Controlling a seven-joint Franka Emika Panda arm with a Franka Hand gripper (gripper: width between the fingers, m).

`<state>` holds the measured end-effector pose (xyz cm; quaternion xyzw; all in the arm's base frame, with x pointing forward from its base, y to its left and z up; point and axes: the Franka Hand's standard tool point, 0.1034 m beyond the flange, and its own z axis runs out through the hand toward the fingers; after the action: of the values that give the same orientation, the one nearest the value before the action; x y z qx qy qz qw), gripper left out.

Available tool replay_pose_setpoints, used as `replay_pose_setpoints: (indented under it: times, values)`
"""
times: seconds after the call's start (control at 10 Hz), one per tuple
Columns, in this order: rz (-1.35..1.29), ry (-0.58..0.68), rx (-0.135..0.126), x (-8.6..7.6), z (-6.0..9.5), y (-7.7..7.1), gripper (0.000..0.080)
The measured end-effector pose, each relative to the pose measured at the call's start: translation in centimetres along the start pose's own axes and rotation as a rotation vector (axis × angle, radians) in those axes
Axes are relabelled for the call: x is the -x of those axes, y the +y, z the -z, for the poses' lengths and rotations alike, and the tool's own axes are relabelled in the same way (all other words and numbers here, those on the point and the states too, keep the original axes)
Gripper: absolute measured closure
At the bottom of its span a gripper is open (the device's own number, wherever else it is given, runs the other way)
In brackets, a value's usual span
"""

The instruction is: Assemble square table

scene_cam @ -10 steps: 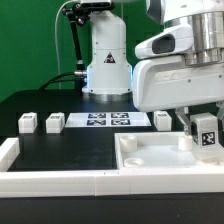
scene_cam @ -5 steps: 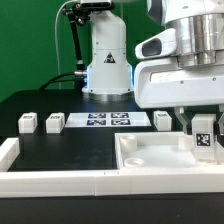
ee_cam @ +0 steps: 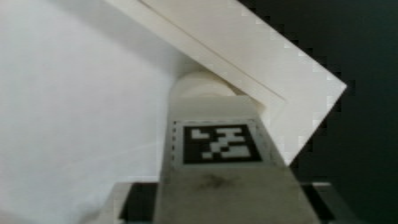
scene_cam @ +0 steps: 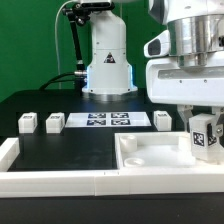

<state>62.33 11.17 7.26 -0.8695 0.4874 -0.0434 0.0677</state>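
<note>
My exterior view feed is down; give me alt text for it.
The fingers hold a tagged white leg upright at the near corner of the square tabletop, on the exterior view's right. Three more legs and the marker board lie in a row on the black table behind.

No readable words, brand names or numbers anywhere, only coded marks. The leg clamped in my claw has a square black-and-white tag on its face. The wrist view shows it sharp: blocky black pattern inside a white border, no characters. The marker board on the tabletop carries two rows of similar tags, too small to make out the patterns. There's a small triangular sign on the white robot base, symbol inside illegible. The three loose legs show faint dark tag patches, unreadable.
</note>
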Motion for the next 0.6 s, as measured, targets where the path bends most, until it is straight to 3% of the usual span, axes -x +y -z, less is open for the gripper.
replay_pose_setpoints:
  times: [0.4,0.5,0.6]
  values:
    - [-0.126,-0.007,-0.003,-0.03,-0.07,0.12,0.0500]
    - [-0.118,-0.007,-0.003,-0.01,-0.07,0.11,0.0312]
    - [-0.078,-0.008,-0.003,0.06,-0.07,0.08,0.0312]
